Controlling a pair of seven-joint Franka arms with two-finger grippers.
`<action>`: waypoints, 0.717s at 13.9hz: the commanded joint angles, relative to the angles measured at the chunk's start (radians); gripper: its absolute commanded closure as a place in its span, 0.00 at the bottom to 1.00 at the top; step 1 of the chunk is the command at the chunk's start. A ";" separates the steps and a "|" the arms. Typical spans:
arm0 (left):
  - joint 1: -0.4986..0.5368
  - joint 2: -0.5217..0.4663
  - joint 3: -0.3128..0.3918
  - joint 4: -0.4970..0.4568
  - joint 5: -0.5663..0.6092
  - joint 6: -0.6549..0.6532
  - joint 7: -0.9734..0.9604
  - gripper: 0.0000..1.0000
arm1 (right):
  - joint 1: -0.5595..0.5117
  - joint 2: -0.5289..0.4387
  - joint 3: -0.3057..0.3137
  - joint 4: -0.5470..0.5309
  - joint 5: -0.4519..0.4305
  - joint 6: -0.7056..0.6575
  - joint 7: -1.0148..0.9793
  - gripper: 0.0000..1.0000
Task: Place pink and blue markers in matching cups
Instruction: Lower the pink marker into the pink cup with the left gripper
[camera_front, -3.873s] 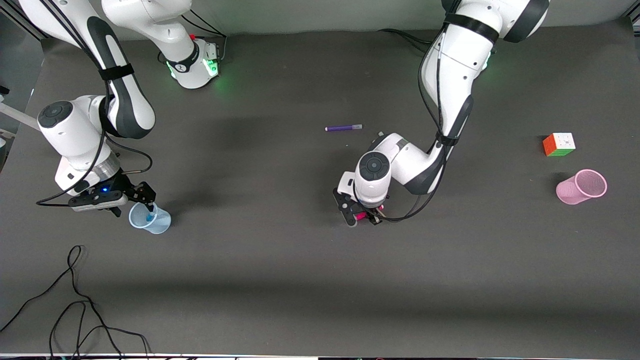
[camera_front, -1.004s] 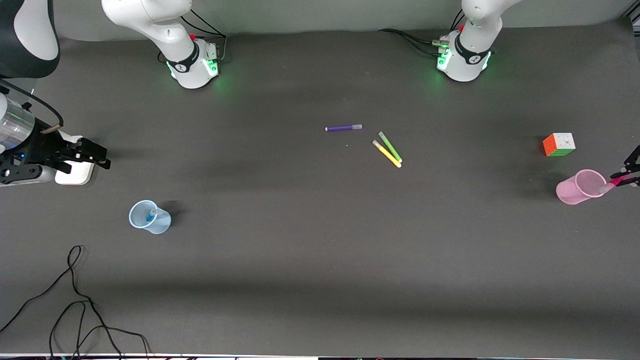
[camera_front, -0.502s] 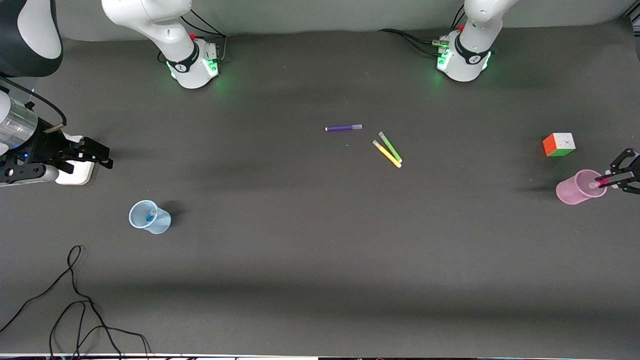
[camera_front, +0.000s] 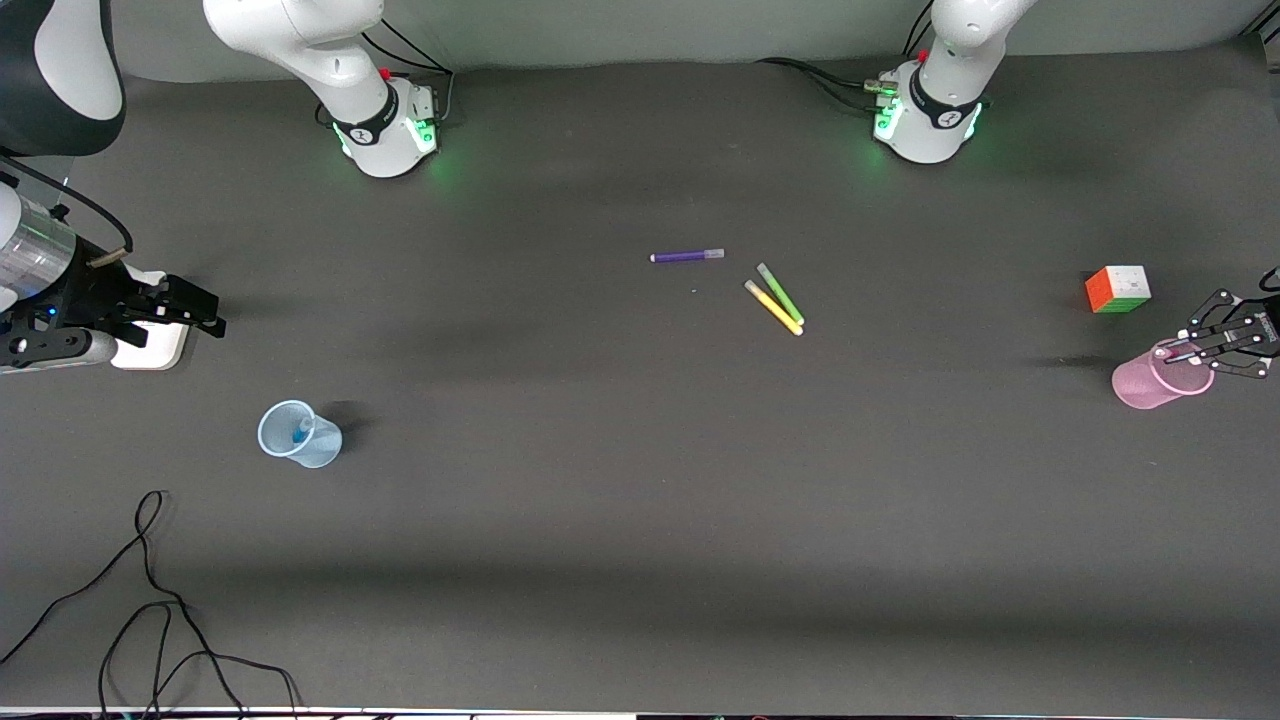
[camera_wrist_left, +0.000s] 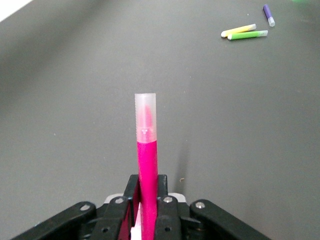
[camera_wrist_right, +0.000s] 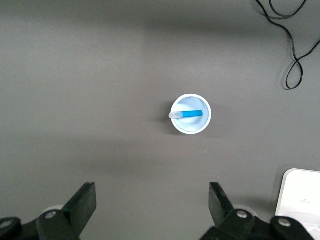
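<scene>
My left gripper (camera_front: 1192, 351) is shut on the pink marker (camera_wrist_left: 146, 165) and holds it over the rim of the pink cup (camera_front: 1145, 386), which stands at the left arm's end of the table. The marker's pale cap (camera_wrist_left: 145, 114) points away from the fingers (camera_wrist_left: 170, 200). The cup does not show in the left wrist view. The blue marker (camera_wrist_right: 189, 114) leans inside the pale blue cup (camera_front: 315, 450), also seen in the right wrist view (camera_wrist_right: 191, 128). My right gripper (camera_front: 195, 308) is open and empty, up in the air at the right arm's end.
A purple pen (camera_front: 686, 256), a green pen (camera_front: 780, 293) and a yellow pen (camera_front: 772, 308) lie mid-table. A colour cube (camera_front: 1118, 289) sits near the pink cup, farther from the front camera. A white block (camera_front: 150, 347) lies under the right gripper. A black cable (camera_front: 150, 600) lies near the table's front edge.
My left gripper has carried the pink marker in over the pink cup's mouth. The right arm has hardly moved in the last second; earlier it let go of the blue marker in the blue cup.
</scene>
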 joint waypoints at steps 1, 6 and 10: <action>0.031 0.015 -0.012 -0.004 -0.048 -0.028 0.064 1.00 | -0.002 -0.017 0.001 -0.022 -0.010 0.010 -0.009 0.00; 0.033 0.017 -0.012 0.005 -0.050 -0.027 0.067 0.99 | -0.002 -0.017 0.001 -0.022 -0.009 0.010 -0.009 0.00; 0.033 0.018 -0.012 0.021 -0.050 -0.024 0.067 0.31 | -0.002 -0.017 0.001 -0.023 -0.009 0.010 -0.009 0.00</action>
